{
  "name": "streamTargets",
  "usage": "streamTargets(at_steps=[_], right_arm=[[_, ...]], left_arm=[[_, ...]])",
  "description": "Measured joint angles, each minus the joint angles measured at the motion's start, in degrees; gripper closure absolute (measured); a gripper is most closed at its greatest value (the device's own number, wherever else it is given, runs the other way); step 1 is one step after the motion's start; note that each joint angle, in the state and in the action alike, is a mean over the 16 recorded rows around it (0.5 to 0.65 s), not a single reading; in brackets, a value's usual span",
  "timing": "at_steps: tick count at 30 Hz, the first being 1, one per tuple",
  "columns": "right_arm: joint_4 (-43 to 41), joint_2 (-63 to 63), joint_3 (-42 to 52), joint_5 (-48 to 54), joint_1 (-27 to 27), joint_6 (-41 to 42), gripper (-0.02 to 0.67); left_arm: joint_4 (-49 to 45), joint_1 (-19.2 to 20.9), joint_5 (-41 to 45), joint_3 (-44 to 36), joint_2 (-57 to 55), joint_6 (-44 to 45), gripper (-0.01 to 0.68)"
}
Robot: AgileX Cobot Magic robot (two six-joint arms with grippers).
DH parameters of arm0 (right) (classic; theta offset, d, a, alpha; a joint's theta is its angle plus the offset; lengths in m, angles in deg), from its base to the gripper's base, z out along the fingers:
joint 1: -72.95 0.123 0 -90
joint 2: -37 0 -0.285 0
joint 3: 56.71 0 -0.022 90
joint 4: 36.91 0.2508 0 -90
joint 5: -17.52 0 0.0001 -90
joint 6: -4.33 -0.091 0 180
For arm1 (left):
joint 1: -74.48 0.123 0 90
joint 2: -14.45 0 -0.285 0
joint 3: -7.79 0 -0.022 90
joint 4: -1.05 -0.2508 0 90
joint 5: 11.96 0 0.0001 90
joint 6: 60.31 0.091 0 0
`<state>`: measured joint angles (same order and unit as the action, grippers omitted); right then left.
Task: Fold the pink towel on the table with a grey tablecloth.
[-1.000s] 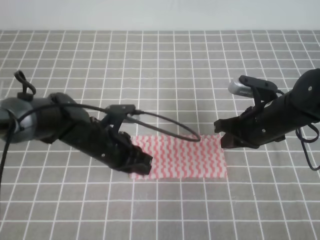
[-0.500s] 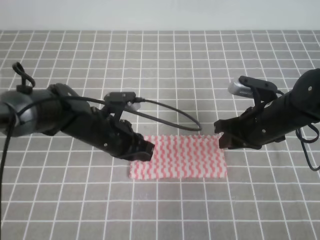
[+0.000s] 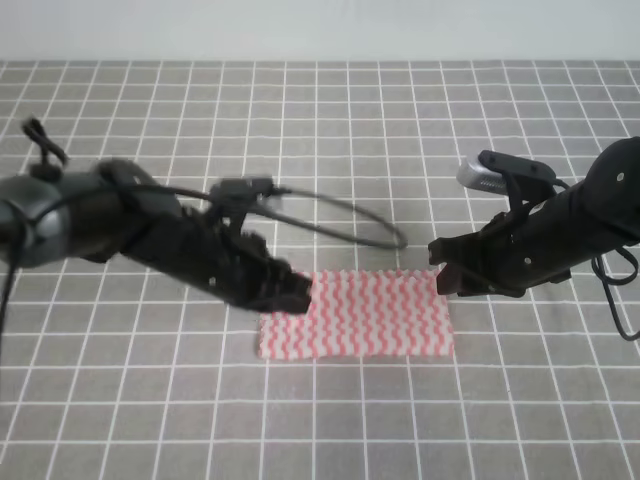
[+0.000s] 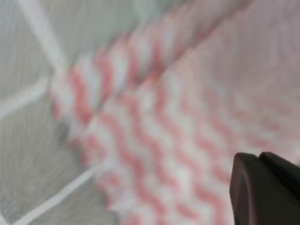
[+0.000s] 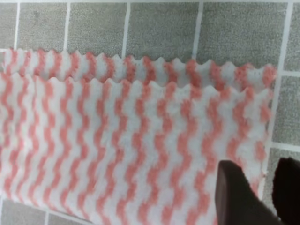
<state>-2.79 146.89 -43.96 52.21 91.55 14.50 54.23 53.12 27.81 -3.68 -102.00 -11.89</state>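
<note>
While you're working both arms at centre frame, the thin pink-and-white wavy-striped towel (image 3: pixel 358 315) is lying doubled on the grey grid-printed tablecloth table (image 3: pixel 330 140). Right gripper (image 3: pixel 447 279) is showing parted fingers, gripping nothing; left gripper (image 3: pixel 296 294) is too blurred to tell.

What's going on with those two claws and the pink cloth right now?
Left gripper at pink towel left edge, jaw state unclear. Right gripper open over right edge. Towel already folded, two layers. Nothing in the way.

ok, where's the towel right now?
In the high view the towel lies flat on the table, just below centre, between the left end effector at its left edge and the right end effector at its right.
</note>
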Motion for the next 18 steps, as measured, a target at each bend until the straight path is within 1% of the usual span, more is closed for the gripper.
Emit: streamTargets(at_steps=[8,18], right_arm=[[0.4,0.6,0.0,0.0,0.0,0.0,0.464],[0.8,1.9,0.0,-0.8,0.0,0.0,0.465]], left_arm=[[-0.5,1.1,0.6,0.5,0.1,-0.9,0.675],[-1.0,2.1,0.1,0.6,-2.9,-1.3,0.676]])
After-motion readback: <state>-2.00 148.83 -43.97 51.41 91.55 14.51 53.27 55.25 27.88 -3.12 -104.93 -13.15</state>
